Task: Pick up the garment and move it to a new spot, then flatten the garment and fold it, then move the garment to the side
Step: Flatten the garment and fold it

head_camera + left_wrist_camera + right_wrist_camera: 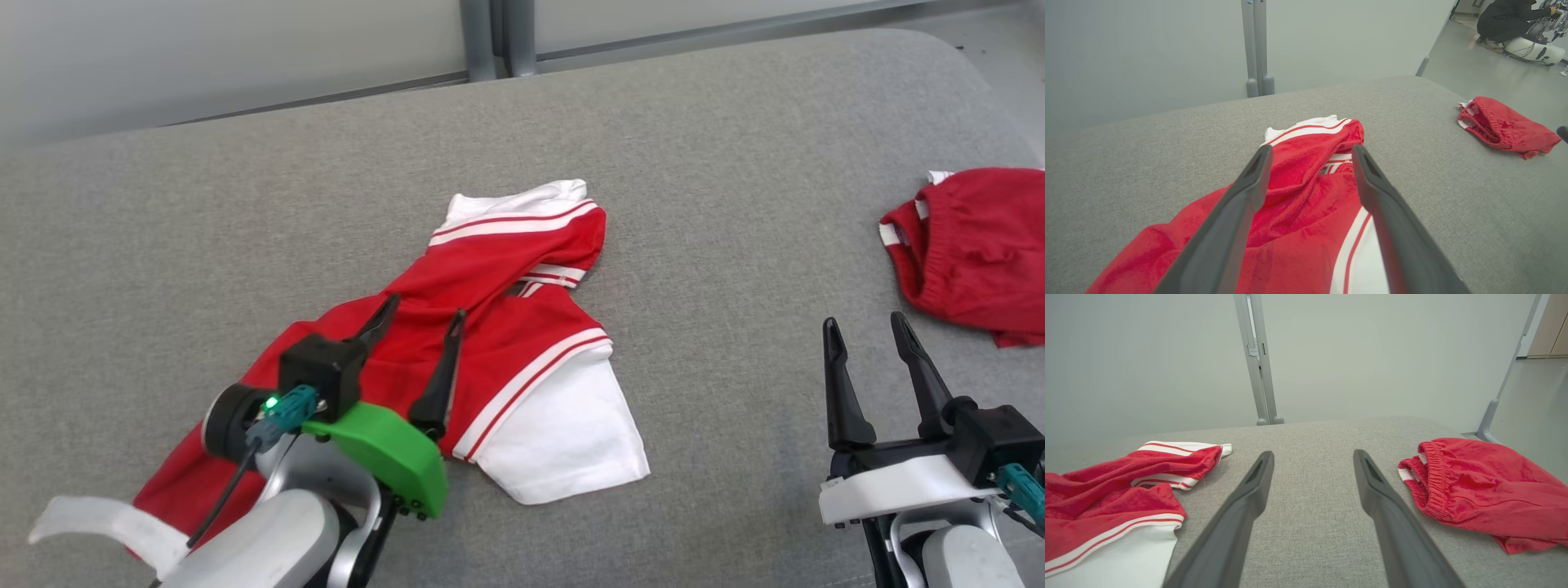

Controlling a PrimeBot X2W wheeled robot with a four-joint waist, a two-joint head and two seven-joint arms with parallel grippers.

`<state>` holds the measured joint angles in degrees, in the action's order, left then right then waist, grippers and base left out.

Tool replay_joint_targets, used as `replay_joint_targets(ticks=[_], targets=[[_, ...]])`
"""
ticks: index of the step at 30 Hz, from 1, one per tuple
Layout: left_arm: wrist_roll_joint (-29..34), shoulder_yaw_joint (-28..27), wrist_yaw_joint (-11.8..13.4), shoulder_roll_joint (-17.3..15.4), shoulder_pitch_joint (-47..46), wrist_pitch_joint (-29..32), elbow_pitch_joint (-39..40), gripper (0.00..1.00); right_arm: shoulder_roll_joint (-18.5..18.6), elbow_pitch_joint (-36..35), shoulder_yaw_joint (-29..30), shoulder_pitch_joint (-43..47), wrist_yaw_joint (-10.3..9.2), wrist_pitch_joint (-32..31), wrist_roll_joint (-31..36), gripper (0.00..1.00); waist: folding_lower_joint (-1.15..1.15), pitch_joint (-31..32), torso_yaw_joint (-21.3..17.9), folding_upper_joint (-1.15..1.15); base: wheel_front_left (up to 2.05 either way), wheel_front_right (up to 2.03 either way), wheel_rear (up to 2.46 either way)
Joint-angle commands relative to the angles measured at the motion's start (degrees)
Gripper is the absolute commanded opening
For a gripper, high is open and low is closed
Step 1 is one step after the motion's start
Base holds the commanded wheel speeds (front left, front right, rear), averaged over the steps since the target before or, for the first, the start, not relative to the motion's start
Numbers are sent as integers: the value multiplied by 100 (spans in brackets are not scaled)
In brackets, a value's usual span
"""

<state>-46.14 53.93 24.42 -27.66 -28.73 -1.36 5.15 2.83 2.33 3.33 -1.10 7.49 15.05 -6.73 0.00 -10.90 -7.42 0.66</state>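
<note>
Shirt (pixel 506 269) lies rumpled left of centre on the grey pad (pixel 735 122), your left gripper (pixel 424 310) above it with jaws spread, right gripper (pixel 864 320) spread and empty at lower right, so flattening looks next: pinch its edge, pull outward.

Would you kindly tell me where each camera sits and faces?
Head view: on the head, facing forward and down at the grey fabric surface; left gripper and right gripper show.
Left wrist view: along its open fingers, over the red-and-white shirt.
Right wrist view: along its open fingers, at bare surface between garments.
Shared: shirt and red shorts.
</note>
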Motion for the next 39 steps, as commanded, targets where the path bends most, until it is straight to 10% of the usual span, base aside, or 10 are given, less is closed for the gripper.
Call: replay_joint_targets(ticks=[1,19,39], targets=[[40,-85,97,-199,225,-140,-20,100,14,-80,40,99,1,16,64,100,0,331,360,-66,0,0,0],[-364,-805,-210,-874,1677,-1310,-967,100,14,-33,76,541,1,16,244,100,0,909,978,-66,0,0,0],[1154,-3295,-1966,-78,3380,-1388,-1402,100,15,197,70,729,1,16,268,100,0,1086,1130,-66,0,0,0]])
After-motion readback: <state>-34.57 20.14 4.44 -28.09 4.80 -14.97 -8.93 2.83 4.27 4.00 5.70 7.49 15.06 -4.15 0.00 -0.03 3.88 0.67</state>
